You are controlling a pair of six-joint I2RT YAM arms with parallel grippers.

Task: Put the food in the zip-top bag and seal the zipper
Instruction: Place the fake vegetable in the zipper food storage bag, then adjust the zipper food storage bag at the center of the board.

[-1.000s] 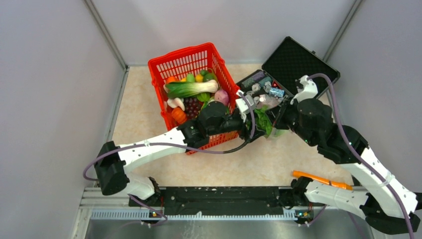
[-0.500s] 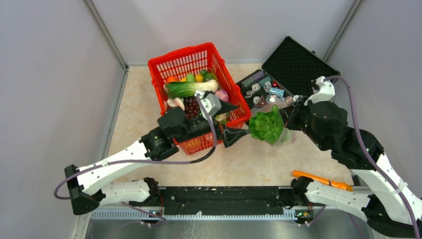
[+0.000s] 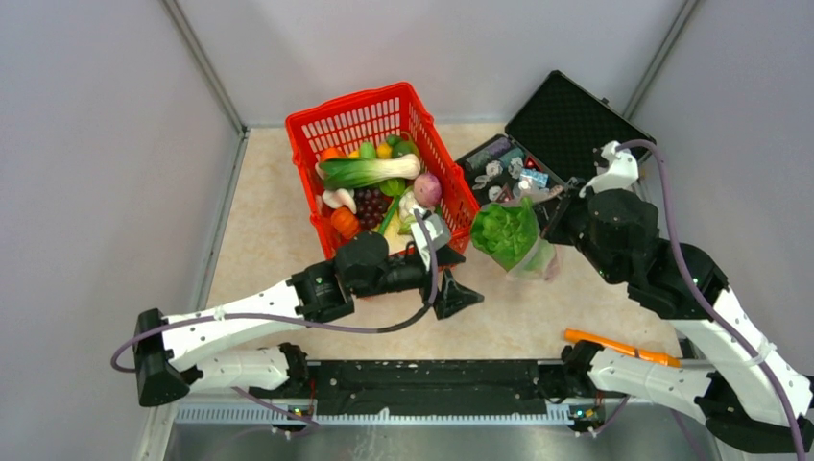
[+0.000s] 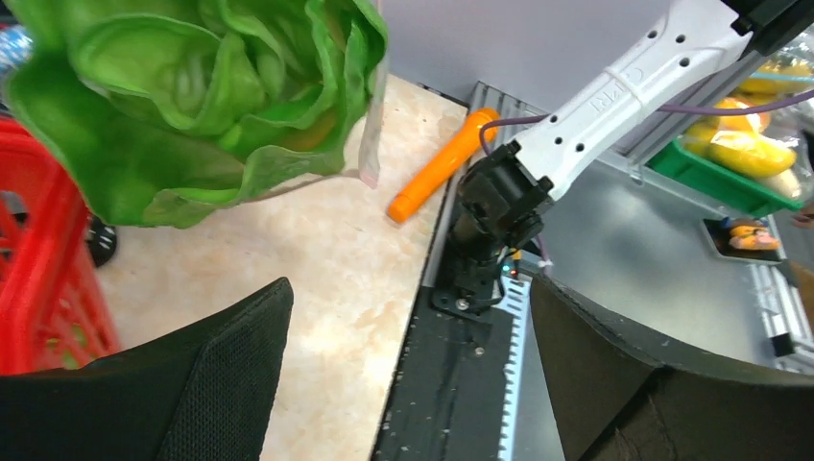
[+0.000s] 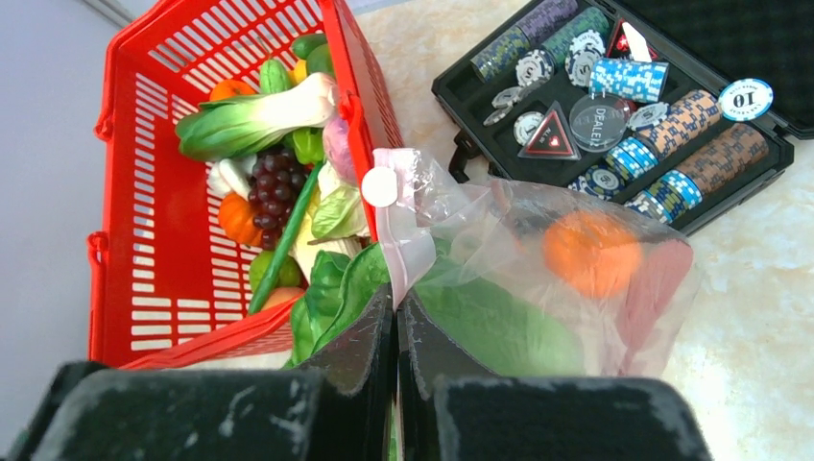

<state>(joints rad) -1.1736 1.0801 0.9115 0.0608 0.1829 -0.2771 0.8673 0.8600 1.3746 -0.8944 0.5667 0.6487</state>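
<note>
Top external: left tool (image 3: 449,279) spread, clear of zip-top bag (image 3: 538,261).

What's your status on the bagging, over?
Left fingers open, empty. Right fingers shut on edge of zip-top bag. Lettuce sticks out the mouth, blocking the zipper; unsealed.

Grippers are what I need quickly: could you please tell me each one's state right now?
Left gripper: open, empty.
Right gripper: shut on the zip-top bag.
</note>
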